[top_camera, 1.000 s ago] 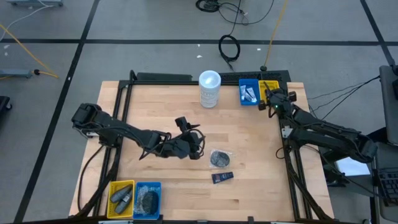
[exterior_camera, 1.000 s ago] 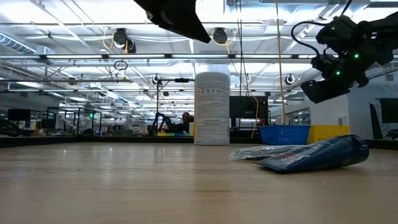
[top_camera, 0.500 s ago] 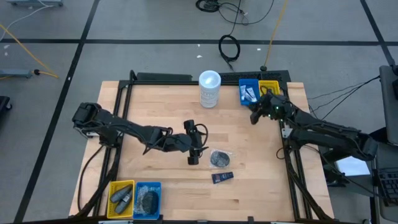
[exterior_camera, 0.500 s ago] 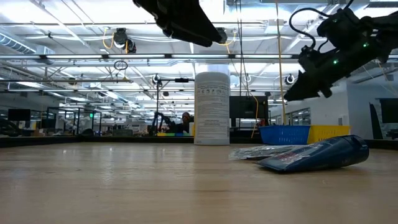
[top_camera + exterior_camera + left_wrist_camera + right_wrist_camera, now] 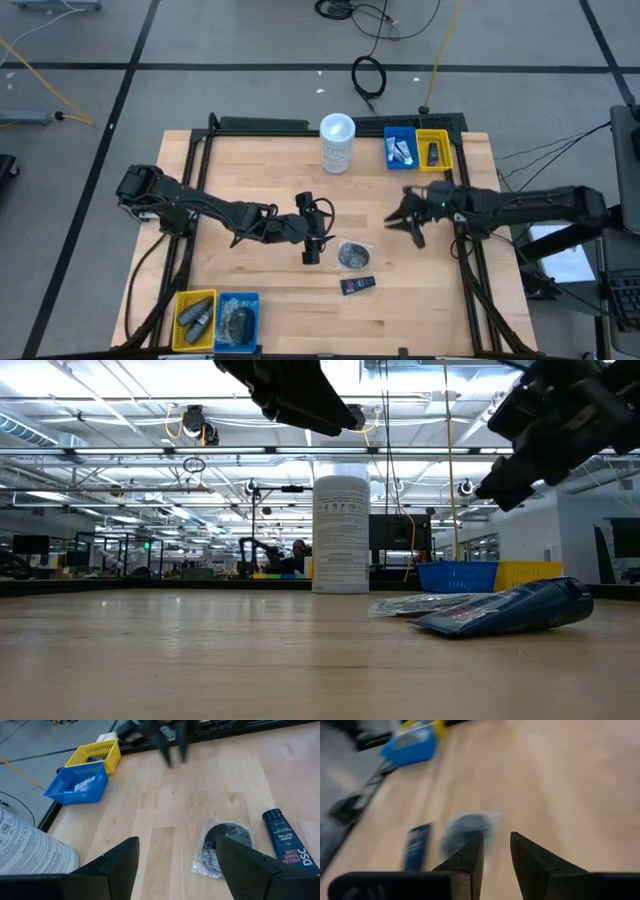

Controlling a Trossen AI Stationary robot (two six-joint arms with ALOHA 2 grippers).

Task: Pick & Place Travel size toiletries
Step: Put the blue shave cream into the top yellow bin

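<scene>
A round dark clear-wrapped bundle (image 5: pixel 352 254) and a navy capped tube lie flat on the wooden table near its middle; the left wrist view shows the same bundle (image 5: pixel 222 847) and tube (image 5: pixel 287 837). My left gripper (image 5: pixel 310 250) hovers open just left of the bundle, touching nothing. My right gripper (image 5: pixel 407 228) is open above the table to the right of the bundle and faces it; its blurred wrist view shows the bundle (image 5: pixel 467 827) and tube (image 5: pixel 417 845) ahead.
A tall white canister (image 5: pixel 337 143) stands at the far middle. A blue bin (image 5: pixel 400 150) with white tubes and a yellow bin (image 5: pixel 432 150) with a dark bottle sit at the far right. A yellow bin (image 5: pixel 195 310) and a blue bin (image 5: pixel 237 318) sit at the near left.
My right gripper has swung from over the far-right bins toward the table's near edge and left, ending close to the bundle. My left gripper shifted slightly right and nearer at first, turned toward the near edge, then kept still. The bundle and tube have not moved.
</scene>
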